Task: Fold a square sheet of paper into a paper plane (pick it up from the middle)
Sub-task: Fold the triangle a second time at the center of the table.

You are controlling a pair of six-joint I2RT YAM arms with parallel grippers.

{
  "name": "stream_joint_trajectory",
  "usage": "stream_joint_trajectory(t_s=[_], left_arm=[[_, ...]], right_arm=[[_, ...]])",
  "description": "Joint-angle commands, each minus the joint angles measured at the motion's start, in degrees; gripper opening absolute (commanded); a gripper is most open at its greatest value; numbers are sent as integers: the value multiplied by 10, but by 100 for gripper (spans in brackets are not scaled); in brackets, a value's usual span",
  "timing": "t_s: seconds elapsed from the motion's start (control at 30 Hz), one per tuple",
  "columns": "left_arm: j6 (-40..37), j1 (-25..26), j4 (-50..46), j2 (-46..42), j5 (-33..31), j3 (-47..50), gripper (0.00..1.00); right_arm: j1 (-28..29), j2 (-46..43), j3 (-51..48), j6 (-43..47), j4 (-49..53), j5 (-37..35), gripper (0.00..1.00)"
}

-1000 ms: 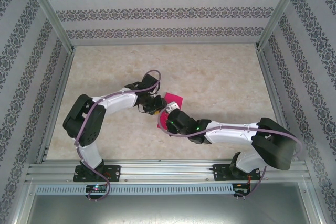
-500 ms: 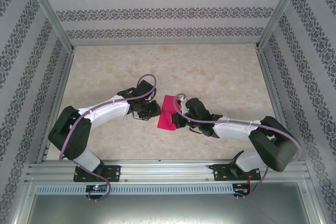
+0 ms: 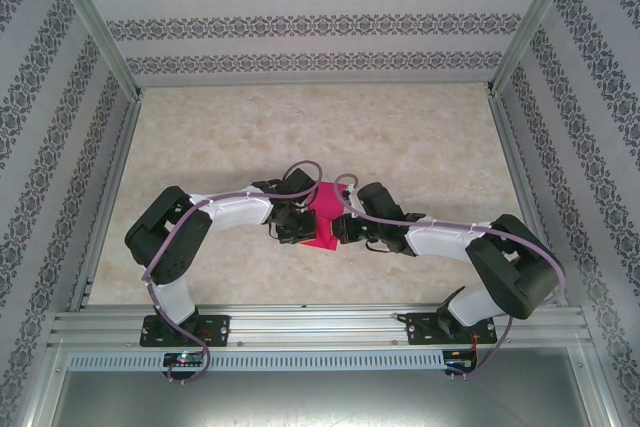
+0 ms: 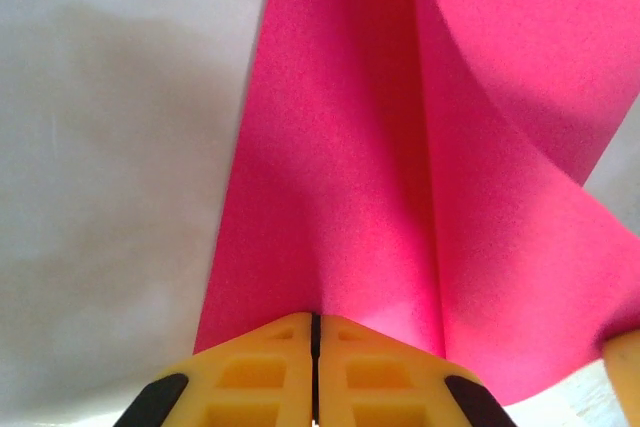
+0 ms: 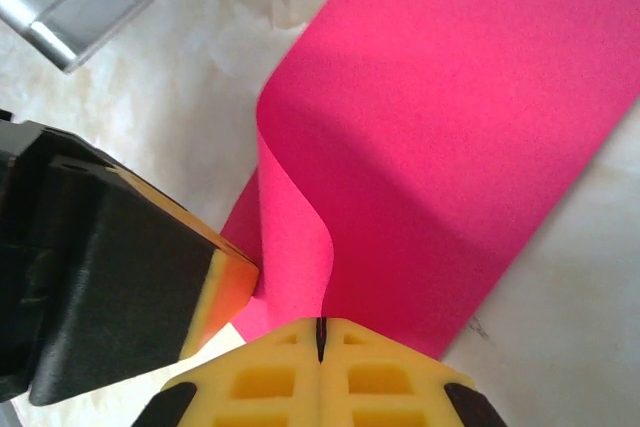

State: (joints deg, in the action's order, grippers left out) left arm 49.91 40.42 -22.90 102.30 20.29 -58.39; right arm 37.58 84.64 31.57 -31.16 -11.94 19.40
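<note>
Bright even light, soft shadows, close-ups blurred

This is a robot test cell in a lab, not a lived-in room. A marble-look table [image 3: 420, 137] is boxed in by bare aluminium posts [image 3: 92, 22] that hold flat panels of striped damask wallpaper [image 3: 300, 22] at the back and both sides. Along the table's near edge runs an aluminium rail [image 3: 320, 325]. The left arm [image 3: 225, 212] and right arm [image 3: 440, 239], trailing purple cables [image 3: 297, 165], are bolted to it above a slotted cable duct [image 3: 320, 359].

square sheet of paper [image 3: 322, 215] at mid-table [image 3: 400, 137], between both grippers, left gripper [image 4: 314, 319] nipping its left edge, right gripper [image 5: 321, 325] nipping its right edge, fingertips close together
</note>
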Motion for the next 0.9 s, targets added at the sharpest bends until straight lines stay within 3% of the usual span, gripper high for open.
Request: stream_joint_trajectory(t_s=[0.0, 0.87], left_arm=[[1, 8, -2, 15, -29, 8, 8], [-12, 10, -24, 25, -42, 0, 7]], right_arm=[[-8, 15, 35, 30, 63, -17, 0], [-11, 76, 125, 101, 161, -78, 0]])
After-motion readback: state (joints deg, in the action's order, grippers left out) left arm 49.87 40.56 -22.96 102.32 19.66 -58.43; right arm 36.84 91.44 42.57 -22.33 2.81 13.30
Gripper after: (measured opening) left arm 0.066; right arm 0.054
